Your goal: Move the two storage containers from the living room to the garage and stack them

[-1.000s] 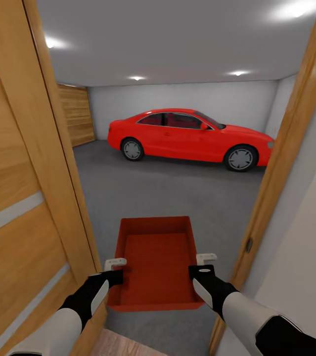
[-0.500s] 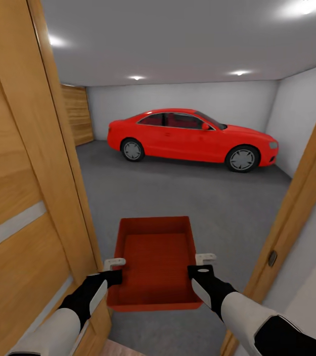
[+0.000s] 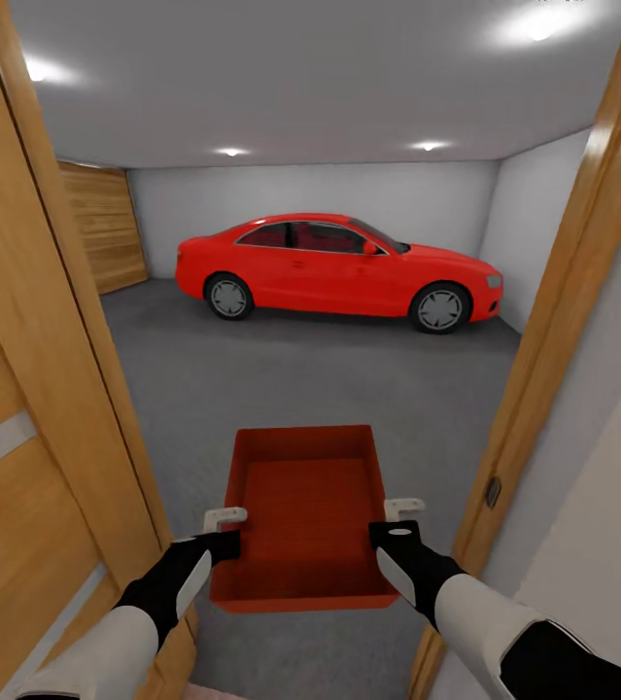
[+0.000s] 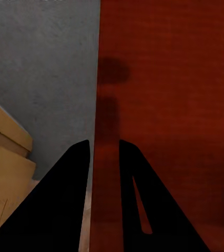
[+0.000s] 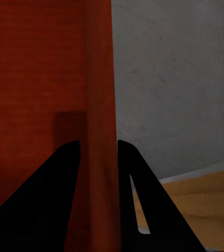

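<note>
1. While the robot stands in the doorway, the garage (image 3: 310,194) opens ahead: white-grey walls, a wooden plank door at the far left, and a dark grey floor (image 3: 300,379) reaching to the far wall.
2. Parked across the back is a red car (image 3: 334,267), well apart from the robot, with a wide stretch of bare concrete in front of it.
3. Framing the view are the wooden door (image 3: 18,437) on the left and the door frame (image 3: 553,321) on the right, both close beside the arms.
4. Held out in front, level and off the ground, is one orange-red storage container (image 3: 305,506), open side up with nothing inside.
5. Gripping its left wall is the left hand (image 3: 224,530), clenched with one finger inside and one outside, as the left wrist view shows (image 4: 105,157).
6. Gripping the opposite wall the same way is the right hand (image 3: 402,525), its fingers pinching the thin side (image 5: 97,157).
7. My reading: this is the carrying step, at the threshold. Next comes rolling clear of the frame, keeping the box level, then lowering it onto open concrete short of the car.
</note>
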